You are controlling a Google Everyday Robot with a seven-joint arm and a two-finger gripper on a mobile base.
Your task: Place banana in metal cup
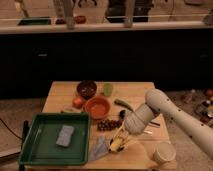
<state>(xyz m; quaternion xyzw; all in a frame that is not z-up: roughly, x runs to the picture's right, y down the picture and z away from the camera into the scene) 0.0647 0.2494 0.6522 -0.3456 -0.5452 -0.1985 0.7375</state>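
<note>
The gripper (121,136) is shut just above the banana (117,143), which lies on the table (137,92) near its front, the metal cup (163,152) to its right, the bowl (97,107) behind.

Off-white arm with 1 gripper.
The arm (172,114) is built from smooth, rounded, off-white shells, with 2 thick segments joined at a bulbous joint; a paler, greyer wrist section is seen narrowing toward the tip. The gripper (121,139) is found at that tip, low over the front of the wooden table (60,97), and is coloured pale grey-white.
</note>
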